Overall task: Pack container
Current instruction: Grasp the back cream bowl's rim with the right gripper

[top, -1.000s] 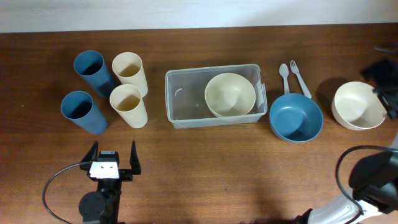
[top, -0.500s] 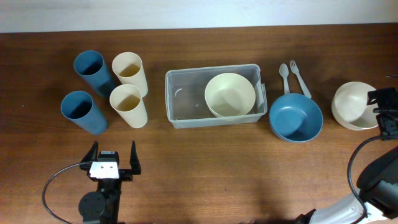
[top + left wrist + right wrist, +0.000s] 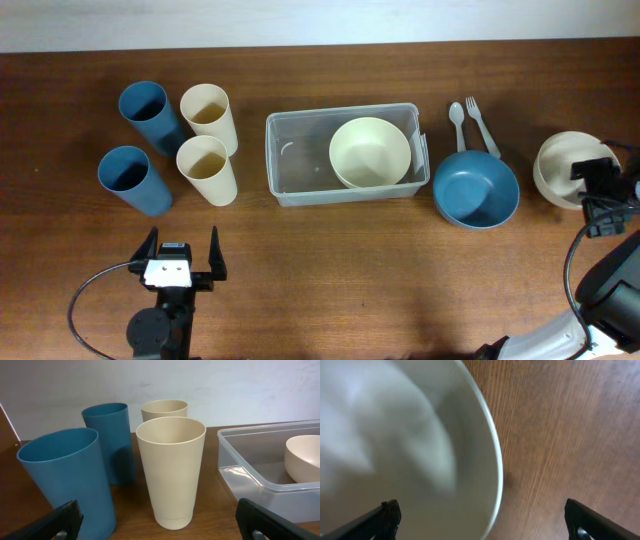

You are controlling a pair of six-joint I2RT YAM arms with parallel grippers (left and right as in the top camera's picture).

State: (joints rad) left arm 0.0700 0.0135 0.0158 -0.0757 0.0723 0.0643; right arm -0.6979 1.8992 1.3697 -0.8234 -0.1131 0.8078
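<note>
Table (image 3: 330,260) | right pincer (image 3: 482,519) agape over far-right bowl (image 3: 556,170) rim | container (image 3: 340,110) well apart

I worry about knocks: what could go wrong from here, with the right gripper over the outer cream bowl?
The open right gripper straddles the rim of the cream bowl; such a pinch may slip.
The blue bowl lies between it and the container; a low carry might clip it.
A second cream bowl fills the container's right half; room is tight.
</note>
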